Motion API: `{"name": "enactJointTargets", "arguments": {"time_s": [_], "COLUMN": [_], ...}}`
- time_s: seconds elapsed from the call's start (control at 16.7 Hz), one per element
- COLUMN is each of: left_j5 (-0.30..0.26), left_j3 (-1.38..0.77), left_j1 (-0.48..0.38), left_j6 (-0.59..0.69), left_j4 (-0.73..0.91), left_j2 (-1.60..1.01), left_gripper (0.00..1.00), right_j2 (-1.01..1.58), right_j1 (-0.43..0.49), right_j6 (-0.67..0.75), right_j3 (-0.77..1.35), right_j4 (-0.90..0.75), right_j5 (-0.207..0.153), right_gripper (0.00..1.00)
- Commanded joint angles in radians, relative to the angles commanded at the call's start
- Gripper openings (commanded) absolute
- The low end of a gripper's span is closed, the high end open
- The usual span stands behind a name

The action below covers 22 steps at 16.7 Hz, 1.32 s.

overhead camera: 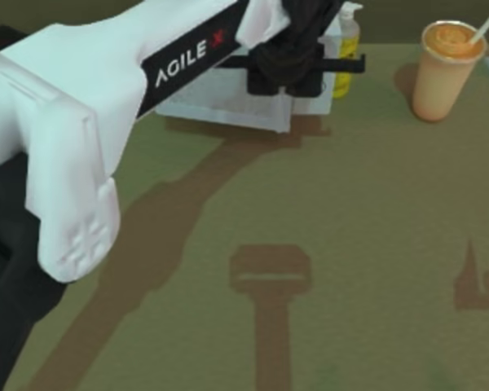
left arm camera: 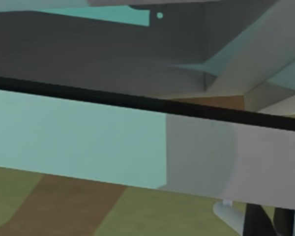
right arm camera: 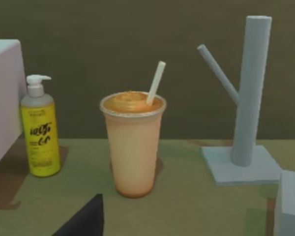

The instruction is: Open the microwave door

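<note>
**A:** One appliance matters here: the boxy pale blue-white microwave [overhead camera: 228,102] at the far edge of the olive tabletop [overhead camera: 375,244], left of centre in the top view. How far along is its flat pale door panel [left arm camera: 73,137]?

**B:** Hard to judge. From above, the white left arm covers most of it, and the left claw [overhead camera: 297,61] sits right at the front near the right end. The left wrist view is pressed up close: a pale teal panel crossed by a black bar, with a dark hollow beyond it. That suggests the door is partly swung out, but I can't say how far.

**A:** And the claw's fingers?

**B:** Neither view shows them, so I cannot tell whether it is wide, narrow or holding anything.

**A:** The right arm?

**B:** Out of the top view, apparently parked; only a dark corner shows in its own camera. That camera also shows the yellow pump bottle [right arm camera: 39,130] just beside the microwave, the orange drink cup with a straw [right arm camera: 133,142], and what the top view crops: a grey post stand [right arm camera: 248,103].
</note>
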<state>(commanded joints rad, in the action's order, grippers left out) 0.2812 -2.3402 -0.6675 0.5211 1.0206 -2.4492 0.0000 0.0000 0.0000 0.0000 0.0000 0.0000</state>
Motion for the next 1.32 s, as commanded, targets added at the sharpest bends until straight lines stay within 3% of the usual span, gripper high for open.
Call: {"name": "enactJointTargets", "arguments": {"time_s": [1.32], "left_j5": [-0.006], "left_j3": [0.04], "left_j1": [0.002], "left_j6": [-0.011], "left_j4": [-0.028], "left_j2": [0.029], "left_gripper": [0.0], "right_j2": [0.0], "right_j1": [0.0], "right_j6": [0.0], "right_j3": [0.0], "right_j4": [0.0], "right_j5": [0.0], "right_gripper": [1.0]}}
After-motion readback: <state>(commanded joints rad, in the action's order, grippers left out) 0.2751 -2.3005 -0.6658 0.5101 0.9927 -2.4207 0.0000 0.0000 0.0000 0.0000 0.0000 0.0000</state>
